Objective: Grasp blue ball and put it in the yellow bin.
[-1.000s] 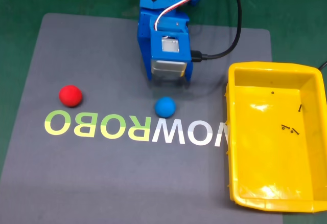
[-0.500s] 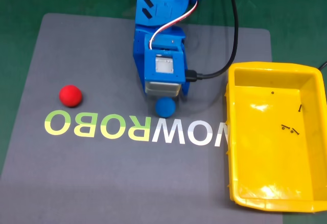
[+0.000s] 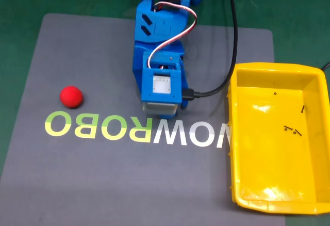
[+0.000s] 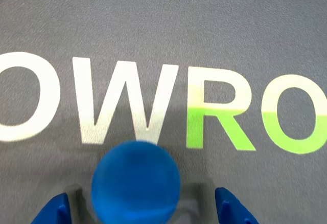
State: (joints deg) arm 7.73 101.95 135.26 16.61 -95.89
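Blue plastic gripper (image 4: 140, 211) stands open, its pointed fingertips (image 4: 53, 211) flanking the smooth matte blue ball (image 4: 135, 180). Both sit mid-mat; the glossy yellow bin (image 3: 234, 133) overhangs the mat's right edge

You see the blue ball (image 4: 136, 183), small and matte, resting on the grey mat just below the white W. The yellow bin (image 3: 238, 133), a glossy tray, sits at the mat's right edge.
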